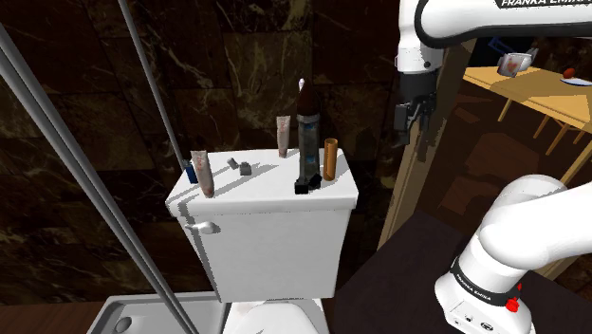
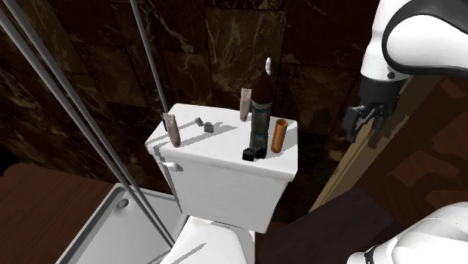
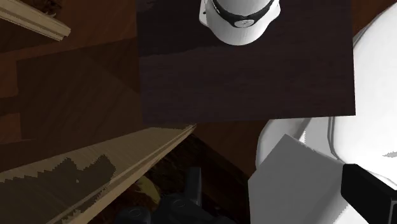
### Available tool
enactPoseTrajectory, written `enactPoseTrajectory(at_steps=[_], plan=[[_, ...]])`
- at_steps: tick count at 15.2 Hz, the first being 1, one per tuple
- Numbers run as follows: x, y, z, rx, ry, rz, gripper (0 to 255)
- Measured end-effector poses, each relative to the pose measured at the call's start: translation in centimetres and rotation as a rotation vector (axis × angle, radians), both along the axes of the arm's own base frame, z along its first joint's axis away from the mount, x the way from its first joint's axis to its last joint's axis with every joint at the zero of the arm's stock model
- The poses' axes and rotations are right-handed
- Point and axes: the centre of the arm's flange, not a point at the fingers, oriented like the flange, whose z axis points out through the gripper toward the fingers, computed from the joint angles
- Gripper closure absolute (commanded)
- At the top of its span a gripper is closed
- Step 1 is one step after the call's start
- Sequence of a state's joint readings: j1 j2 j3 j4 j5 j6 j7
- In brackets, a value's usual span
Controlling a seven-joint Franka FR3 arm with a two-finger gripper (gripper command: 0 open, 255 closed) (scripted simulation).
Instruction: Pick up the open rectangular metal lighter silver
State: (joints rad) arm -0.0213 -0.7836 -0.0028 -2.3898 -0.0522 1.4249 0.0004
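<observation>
The lighter [image 1: 245, 169] is a small grey metal block lying on the white toilet tank lid [image 1: 275, 194], with its flipped-open cap [image 1: 232, 163] beside it, toward the shoulder view's left. From the second exterior view the lighter [image 2: 208, 128] sits between a pinkish tube and a tall dark bottle. My black gripper [image 1: 410, 131] hangs in the air off the lid's end at the shoulder view's right, well away from the lighter and above lid height. The second exterior view shows the gripper [image 2: 358, 127] in front of a wooden door frame.
On the lid stand a pinkish tube [image 1: 202, 174], a second tube [image 1: 283, 138], a tall dark bottle [image 1: 306, 133] and an orange cylinder [image 1: 329, 158]. Slanted metal rods [image 1: 152, 85] cross on the left. A wooden door frame [image 1: 417, 180] rises close behind the gripper.
</observation>
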Motion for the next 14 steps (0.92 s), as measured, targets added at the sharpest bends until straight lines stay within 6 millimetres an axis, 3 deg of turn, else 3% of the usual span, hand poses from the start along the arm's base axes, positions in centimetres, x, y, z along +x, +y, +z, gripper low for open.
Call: enactPoseTrajectory(at_steps=[1, 4, 14], plan=[[0.0, 0.0, 0.0, 0.0, 0.0, 0.0, 0], [1.4, 2.4, -0.1, -0.021, -0.029, -0.001, 0], [8.1, 13.3, -2.0, -0.12, -0.169, -0.011, 0]])
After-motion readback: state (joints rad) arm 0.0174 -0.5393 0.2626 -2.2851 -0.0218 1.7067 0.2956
